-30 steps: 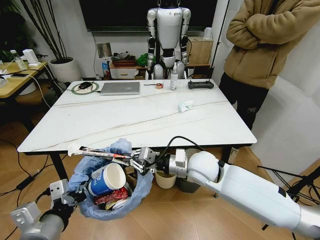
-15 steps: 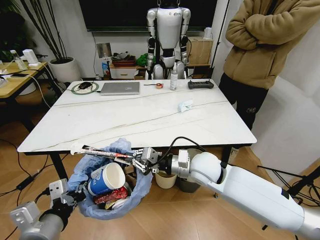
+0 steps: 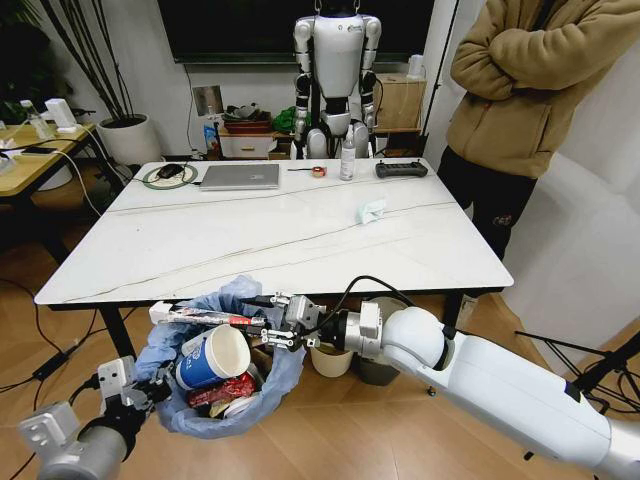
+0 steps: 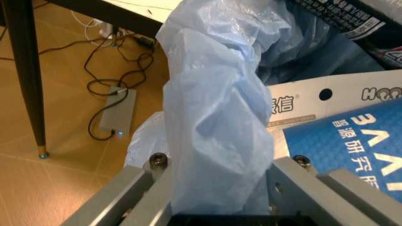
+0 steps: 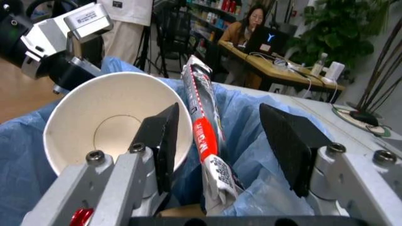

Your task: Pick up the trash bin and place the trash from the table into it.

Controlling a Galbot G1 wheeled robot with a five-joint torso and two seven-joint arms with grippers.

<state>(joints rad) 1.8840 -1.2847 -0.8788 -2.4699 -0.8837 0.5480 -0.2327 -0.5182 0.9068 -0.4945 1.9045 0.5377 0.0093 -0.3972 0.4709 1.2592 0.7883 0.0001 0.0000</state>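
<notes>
Right wrist view: the right gripper (image 5: 220, 141) is spread wide around a long wrapper (image 5: 204, 132) above the bin (image 3: 215, 375). The wrapper should be let fall clear inside the rim. The left gripper (image 4: 213, 188) is clamped on the bin's bag.

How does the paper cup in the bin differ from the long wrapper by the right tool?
The paper cup is round, blue outside, white inside; the long wrapper is flat, thin, white with red print. The cup lies tilted inside the trash bin, mouth toward the right tool; the wrapper stretches across the bag's top, between that tool's open fingers. Both are at the bin, whose bag the left tool grips.
</notes>
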